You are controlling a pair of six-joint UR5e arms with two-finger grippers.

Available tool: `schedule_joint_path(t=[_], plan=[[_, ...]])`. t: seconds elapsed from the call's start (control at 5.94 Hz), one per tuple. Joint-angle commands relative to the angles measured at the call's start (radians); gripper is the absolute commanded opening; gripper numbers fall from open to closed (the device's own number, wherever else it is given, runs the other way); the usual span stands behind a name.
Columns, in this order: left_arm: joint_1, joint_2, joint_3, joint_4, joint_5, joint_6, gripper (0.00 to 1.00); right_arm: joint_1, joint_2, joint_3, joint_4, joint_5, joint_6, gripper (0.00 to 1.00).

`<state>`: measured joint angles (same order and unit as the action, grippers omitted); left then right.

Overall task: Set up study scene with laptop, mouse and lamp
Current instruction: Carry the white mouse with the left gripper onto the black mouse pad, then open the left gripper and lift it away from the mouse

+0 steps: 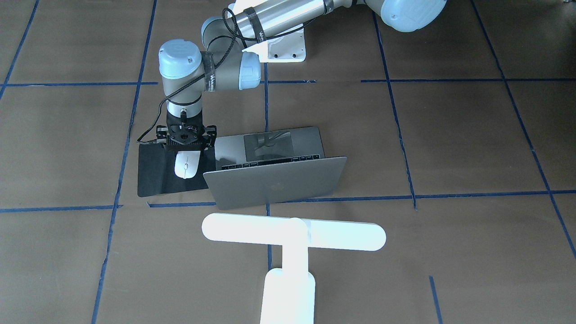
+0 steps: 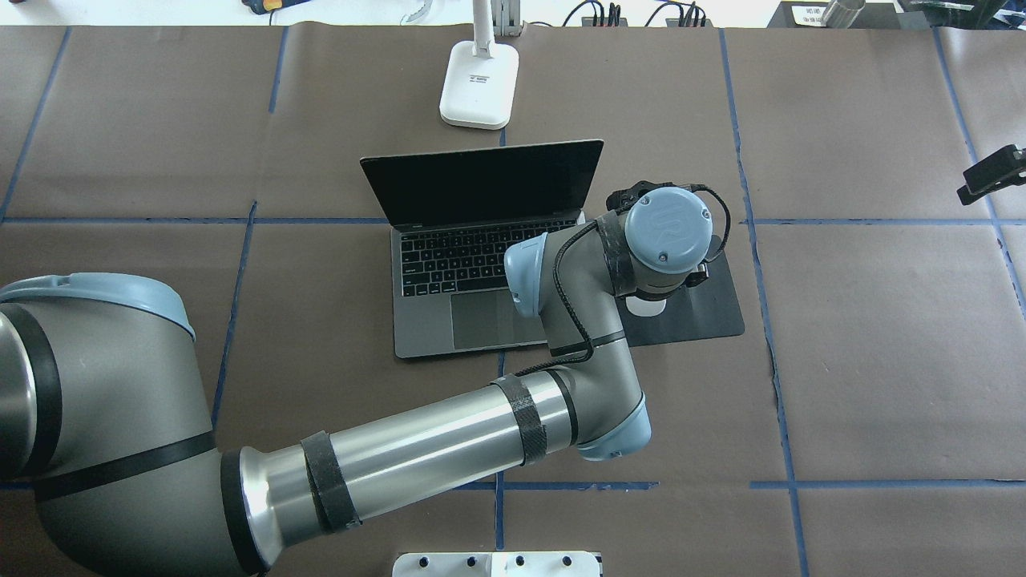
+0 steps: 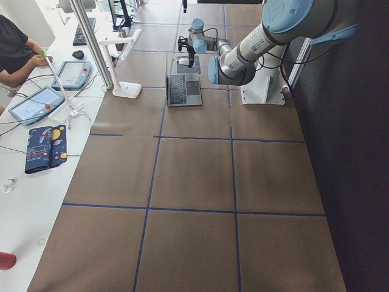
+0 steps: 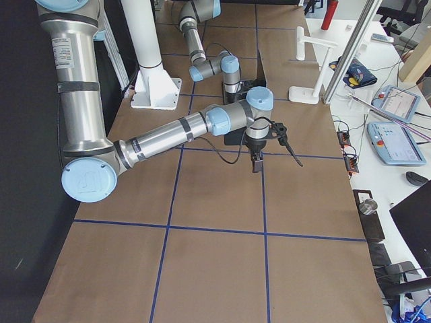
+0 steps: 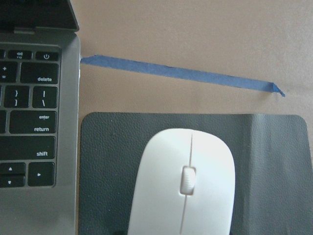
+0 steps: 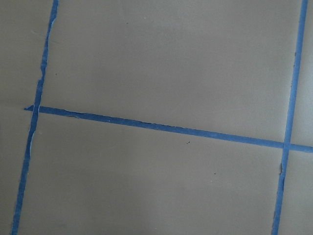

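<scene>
Since the mouse [image 5: 183, 181] belongs on the mat [image 5: 274, 161] just beside the laptop [image 5: 39, 98], my left gripper [image 1: 186, 147] hangs right over it there; whether the jaws pinch it I cannot tell. My right gripper [image 4: 256, 163] hovers well apart, out of the way, jaws wide open.

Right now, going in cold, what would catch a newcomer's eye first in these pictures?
The bright white lamp stands at the table's operator-side edge, just behind the open laptop. Beside the laptop, the left gripper hangs over the white mouse on a black mat.
</scene>
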<state>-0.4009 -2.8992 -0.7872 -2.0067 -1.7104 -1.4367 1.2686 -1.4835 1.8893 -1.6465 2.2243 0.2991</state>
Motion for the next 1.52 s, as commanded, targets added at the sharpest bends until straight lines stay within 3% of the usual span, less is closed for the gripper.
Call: schedule_joint_path(t=[0.0, 0.34, 0.51, 0.67, 1.01, 1.35], plan=[[-0.001, -0.002, 0.0, -0.001, 0.0, -0.011, 1.0, 0.0, 0.0, -0.001, -0.001, 0.0, 0.0, 1.0], [-0.044, -0.002, -0.029, 0.003, -0.046, -0.03, 1.0, 0.008, 0.002, -0.002, -0.001, 0.002, -0.002, 1.0], [-0.079, 0.009, -0.033, 0.026, -0.157, -0.03, 1.0, 0.011, 0.002, -0.002, -0.001, 0.002, -0.002, 1.0], [-0.122, 0.056, -0.111, 0.089, -0.278, -0.028, 1.0, 0.011, 0.0, -0.001, 0.0, 0.0, -0.002, 1.0], [-0.142, 0.328, -0.554, 0.265, -0.331, -0.01, 1.0, 0.015, -0.006, 0.001, -0.001, 0.002, 0.011, 1.0], [-0.148, 0.542, -0.889, 0.429, -0.333, 0.094, 1.0, 0.034, -0.008, -0.013, 0.002, -0.011, 0.011, 1.0]])
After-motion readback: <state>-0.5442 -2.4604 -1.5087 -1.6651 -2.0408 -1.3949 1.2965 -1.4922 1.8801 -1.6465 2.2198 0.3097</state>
